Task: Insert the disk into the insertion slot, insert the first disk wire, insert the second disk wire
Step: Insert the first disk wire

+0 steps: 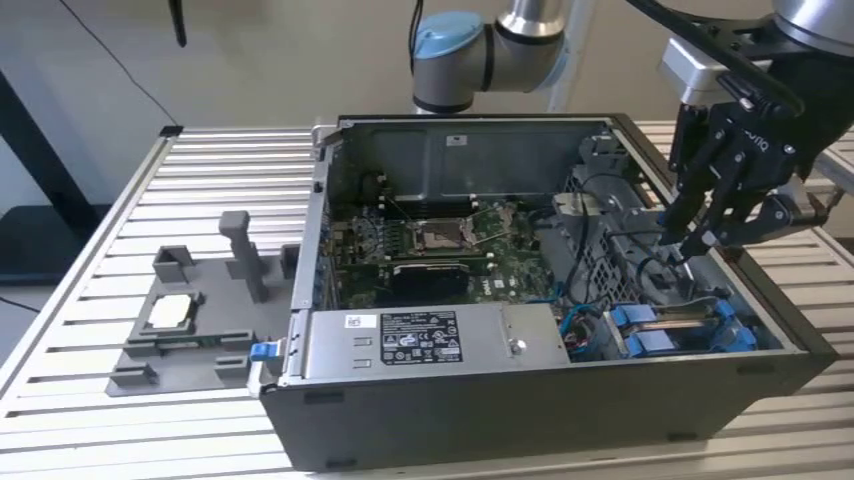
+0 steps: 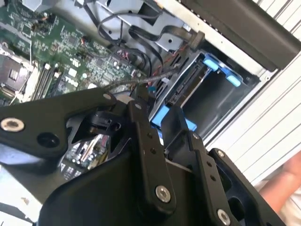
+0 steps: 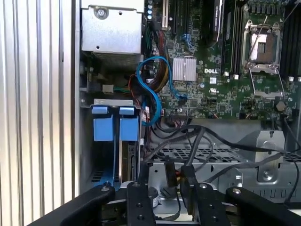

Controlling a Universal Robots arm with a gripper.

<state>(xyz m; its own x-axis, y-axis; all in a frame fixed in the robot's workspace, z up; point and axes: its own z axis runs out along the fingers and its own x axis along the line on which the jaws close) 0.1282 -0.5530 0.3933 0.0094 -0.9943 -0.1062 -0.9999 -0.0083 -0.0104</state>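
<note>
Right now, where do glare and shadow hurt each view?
Exterior view: even light, computer case interior shaded near the gripper. First wrist view: table slats glare near white; the insertion slot past its blue tabs lies in shadow. Second wrist view: slats washed out bright, slot mouth dark.

Open PC case [image 1: 534,420] on slatted table [image 1: 80,400]. Gripper [image 1: 687,245] hangs inside at exterior view's right, just above insertion slot [image 1: 681,325] w/ blue tabs in near-right corner. Grey fixture [image 1: 187,340] w/ small chip [image 1: 171,312] at exterior view's left, outside case.
</note>
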